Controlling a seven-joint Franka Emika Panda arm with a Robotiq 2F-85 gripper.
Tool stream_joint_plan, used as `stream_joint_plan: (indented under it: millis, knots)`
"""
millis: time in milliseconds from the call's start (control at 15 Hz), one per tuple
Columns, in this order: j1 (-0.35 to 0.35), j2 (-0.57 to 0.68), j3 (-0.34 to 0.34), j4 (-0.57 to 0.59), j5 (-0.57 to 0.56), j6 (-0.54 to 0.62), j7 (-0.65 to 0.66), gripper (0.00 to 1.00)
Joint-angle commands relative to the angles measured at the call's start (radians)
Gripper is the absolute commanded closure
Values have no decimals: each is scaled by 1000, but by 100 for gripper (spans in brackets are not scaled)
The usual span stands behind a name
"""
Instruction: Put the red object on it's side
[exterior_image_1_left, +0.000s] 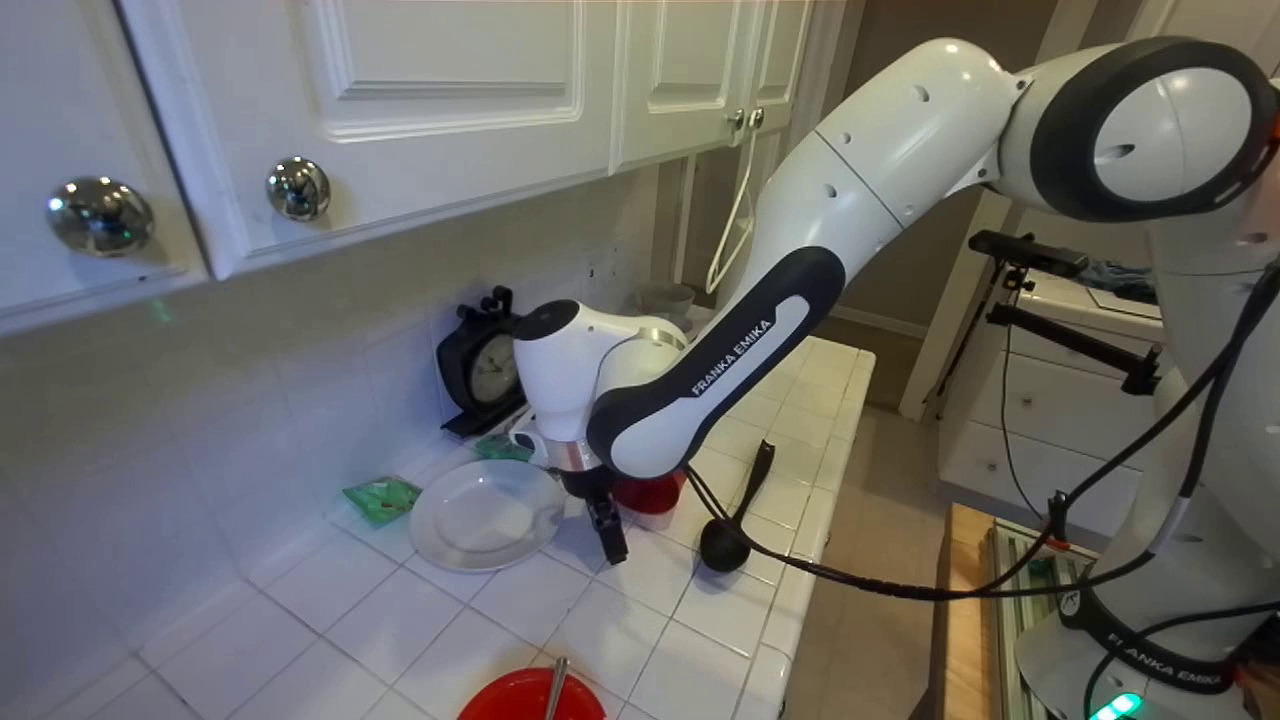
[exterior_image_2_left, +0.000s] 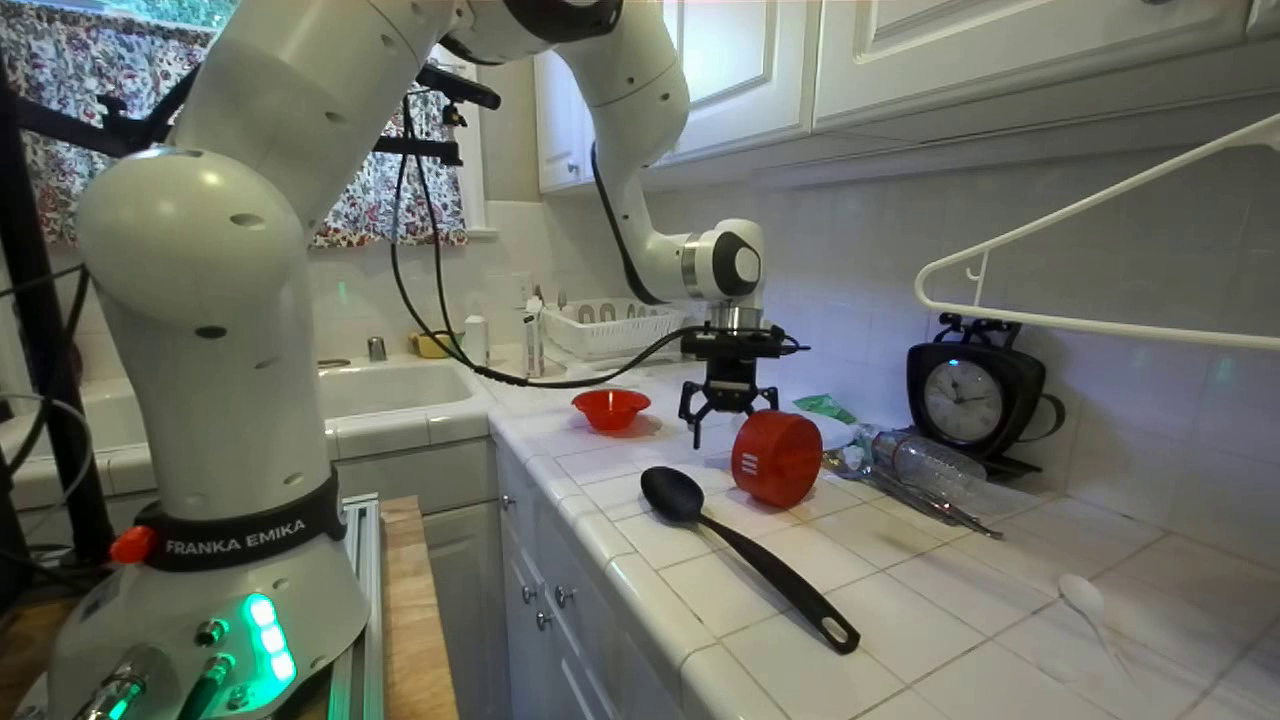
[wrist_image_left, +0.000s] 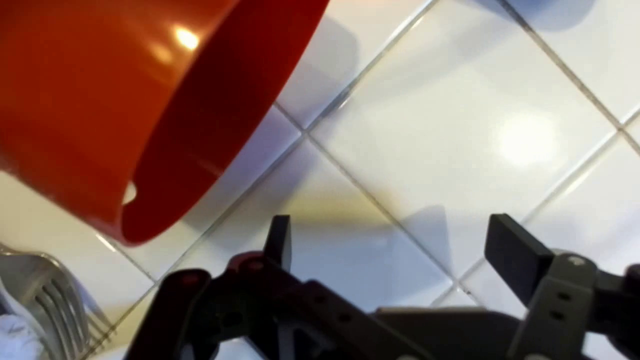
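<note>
The small round red object (exterior_image_2_left: 777, 458) rests on its side on the white tiled counter in an exterior view. In an exterior view it is partly hidden behind my gripper and wrist, with its dark red opening showing (exterior_image_1_left: 650, 494). In the wrist view its side and open rim fill the upper left (wrist_image_left: 115, 95), and the opening faces toward the fingers' side. My gripper (exterior_image_2_left: 733, 420) points down just beside the red object, on its open side. The fingers also show in an exterior view (exterior_image_1_left: 611, 535). In the wrist view they are wide apart with bare tile between them (wrist_image_left: 392, 235).
A white plate (exterior_image_1_left: 430, 525) lies near the wall. A wider red dish (exterior_image_2_left: 611, 408) holds a metal utensil. A black spoon (exterior_image_2_left: 765, 570) lies near the counter edge. A fork (wrist_image_left: 47, 295), a plastic bottle (exterior_image_2_left: 925, 460) and a black clock (exterior_image_2_left: 970, 395) are nearby. A white hanger (exterior_image_2_left: 1090, 320) hangs above.
</note>
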Motion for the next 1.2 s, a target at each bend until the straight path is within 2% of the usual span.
stream_joint_plan:
  millis: [0,533,733,1000,1133]
  knots:
    - [23,-53,-12,13,10,-48,68,0]
    - [-30,-262,4,-45,94,-41,65,0]
    - [-55,-330,4,-102,185,-77,85,0]
    - [-66,-402,-24,-177,202,-88,129,0]
    - [-72,-431,-40,-189,207,-129,172,0]
